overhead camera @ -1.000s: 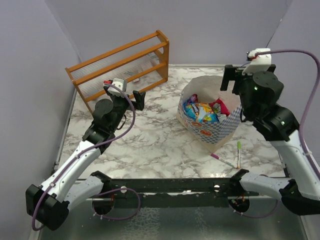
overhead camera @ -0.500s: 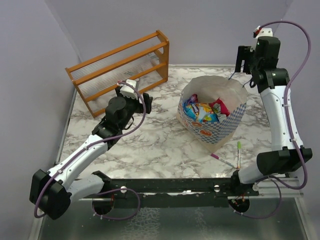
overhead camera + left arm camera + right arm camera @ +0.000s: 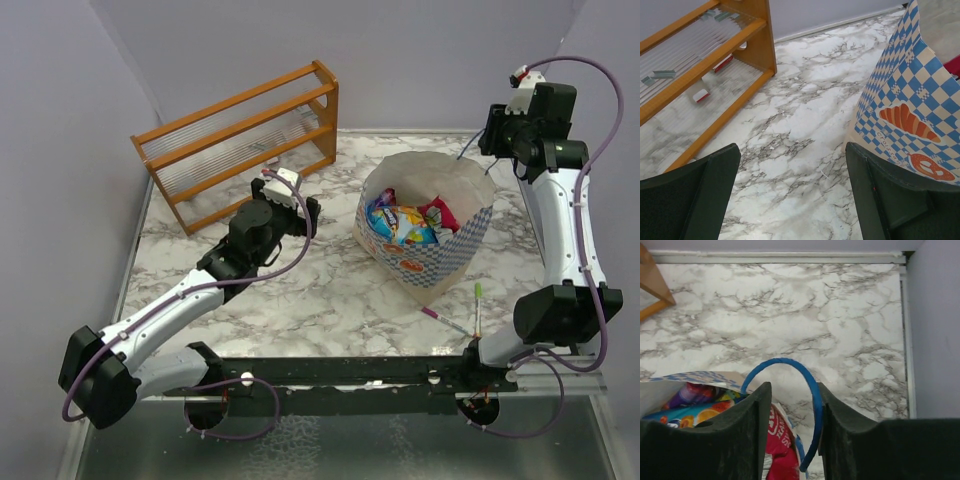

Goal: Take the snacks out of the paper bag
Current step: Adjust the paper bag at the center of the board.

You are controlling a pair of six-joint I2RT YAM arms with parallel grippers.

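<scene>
Blue cord handle (image 3: 782, 361) lies between narrow fingers (image 3: 740, 440) of the right gripper (image 3: 794, 386), seemingly not pinched yet. The left gripper (image 3: 792, 147) stands wide beside the paper bag (image 3: 905, 100). Next, probably: steady it, reach the snacks (image 3: 405, 222).

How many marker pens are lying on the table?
2. The green marker pen and the pink marker pen lie close together on the marble table, near the paper bag's front corner. More could hide inside it.

Looks like a robotics lab test cell, not anyone's home: a marble-print desk (image 3: 300, 290) boxed in by plain lilac panels (image 3: 70, 120), left arm (image 3: 170, 310) and right arm (image 3: 565, 230) bolted to a black rail (image 3: 340, 375), purple cables (image 3: 590, 62) looping everywhere.
</scene>
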